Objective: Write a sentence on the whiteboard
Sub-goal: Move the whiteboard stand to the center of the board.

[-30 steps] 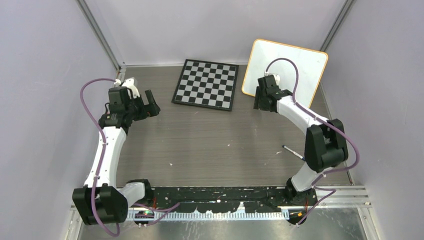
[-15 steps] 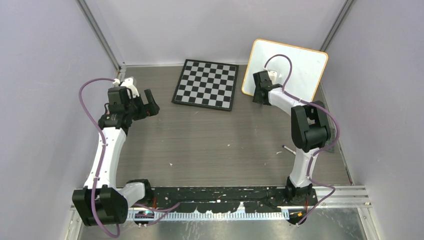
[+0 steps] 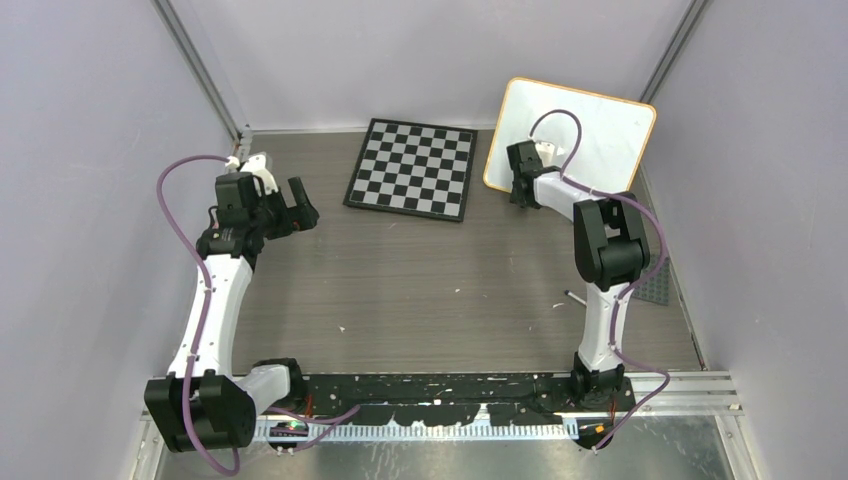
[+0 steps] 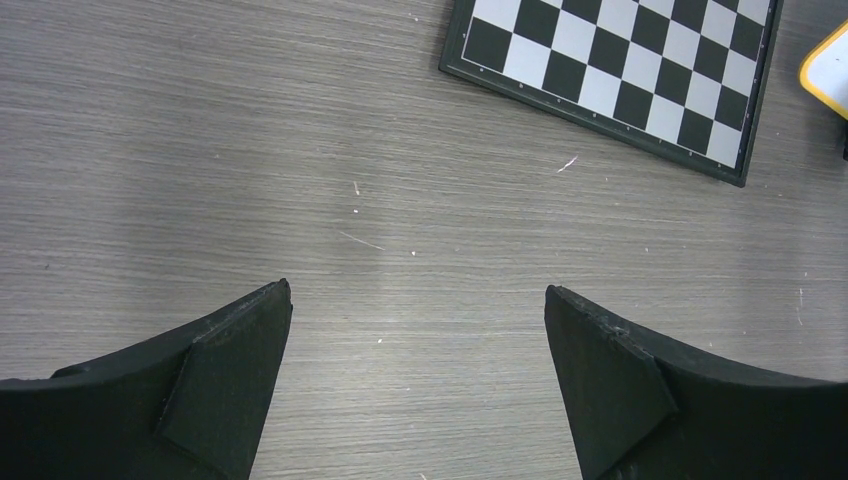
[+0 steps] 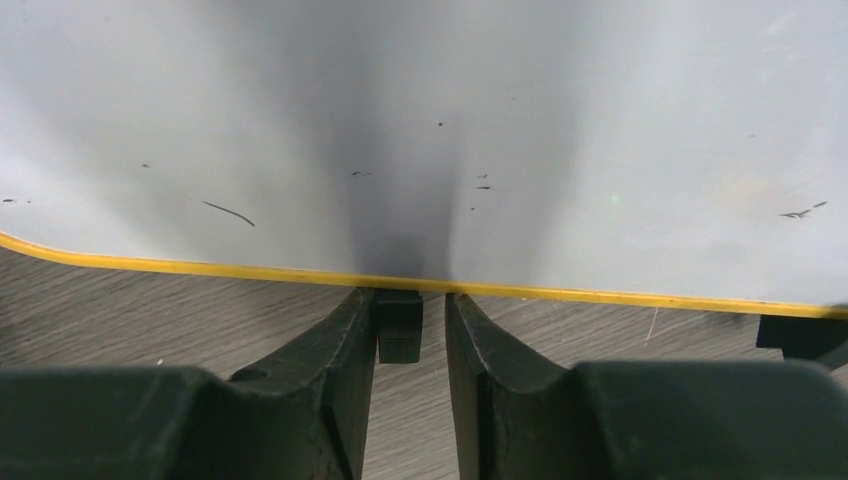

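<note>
From above, the whiteboard (image 3: 580, 130) stood at the far right corner of the worktop (image 3: 420, 280), apparently propped against the wall, just beside the chessboard (image 3: 412, 167) at the far edge. The right gripper (image 3: 520, 190) sat at the board's lower left rim. The left gripper (image 3: 300, 210) hung near the left edge, well apart from both boards. A thin white stick with a dark tip, possibly a marker, showed beside the right arm near the right edge (image 3: 571, 296). In the left wrist view that gripper's fingers were spread wide over bare wood and held nothing. In the right wrist view the fingers (image 5: 340, 350) stood narrowly apart on either side of a small black clip (image 5: 400, 325) under the yellow rim. The left one looked to be touching it, while a slit showed on the other side, so nothing was pinched yet. The step appeared to be taking the board by this clip. To do it well, the clip should sit centred and deep between the pads, with a square, firm grip before any pull. The pull should be slow, so the board neither tips nor slides onto the chessboard.
</note>
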